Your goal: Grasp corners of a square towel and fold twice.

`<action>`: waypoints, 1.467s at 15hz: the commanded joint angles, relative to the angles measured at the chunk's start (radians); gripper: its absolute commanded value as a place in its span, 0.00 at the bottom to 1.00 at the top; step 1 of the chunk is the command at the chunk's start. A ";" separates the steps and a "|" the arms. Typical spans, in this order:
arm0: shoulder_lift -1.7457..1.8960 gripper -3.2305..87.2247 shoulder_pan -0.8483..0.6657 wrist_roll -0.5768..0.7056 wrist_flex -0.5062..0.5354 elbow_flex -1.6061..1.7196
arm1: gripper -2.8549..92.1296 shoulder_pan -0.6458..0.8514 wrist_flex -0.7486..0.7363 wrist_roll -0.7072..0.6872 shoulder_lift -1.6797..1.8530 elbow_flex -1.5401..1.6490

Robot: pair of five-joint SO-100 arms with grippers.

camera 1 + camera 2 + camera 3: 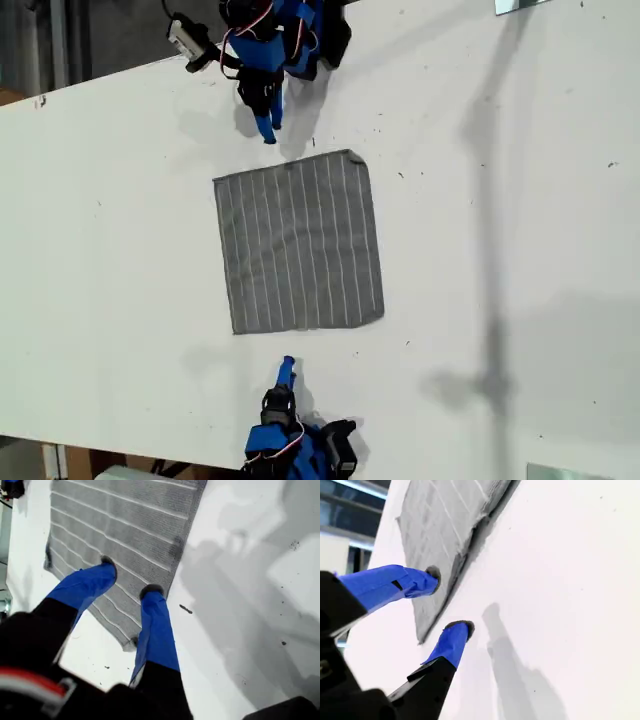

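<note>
The towel (298, 242) lies flat and unfolded mid-tabletop (120, 250), clear of all edges, so we judge that we are at the first step, reaching for corners. Our first gripper (129, 576) hangs spread beside the cloth's edge. Our second gripper (447, 600) is spread just off the hem. Next, each must lower, pinch its corner, then carry it across.

End effector (129, 581) fingers parted beside towel (120, 535) edge.
</note>
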 commanded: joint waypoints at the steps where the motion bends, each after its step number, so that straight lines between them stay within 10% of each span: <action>1: 0.003 0.23 -0.092 0.003 -0.014 0.005 | 0.20 0.051 0.011 0.003 0.006 -0.012; 3: 0.003 0.23 -0.118 0.055 -0.021 0.005 | 0.27 0.089 0.011 0.009 0.006 -0.017; 5: -0.002 0.22 -0.072 -0.270 -0.009 0.005 | 0.29 -0.087 -0.163 0.025 0.006 0.002; 9: 0.005 0.63 0.235 -0.816 -0.078 -0.002 | 0.22 0.044 0.020 0.087 0.006 -0.021; 16: 0.005 0.73 0.143 -0.649 0.048 -0.040 | 0.28 -0.250 -0.189 -0.002 -0.066 0.006; 19: 0.006 0.32 0.141 -0.439 -0.060 -0.046 | 0.30 -0.285 -0.218 -0.115 -0.508 -0.242; 22: 0.006 0.29 0.229 -0.557 0.000 -0.074 | 0.30 -0.351 -0.414 -0.222 -1.193 -0.545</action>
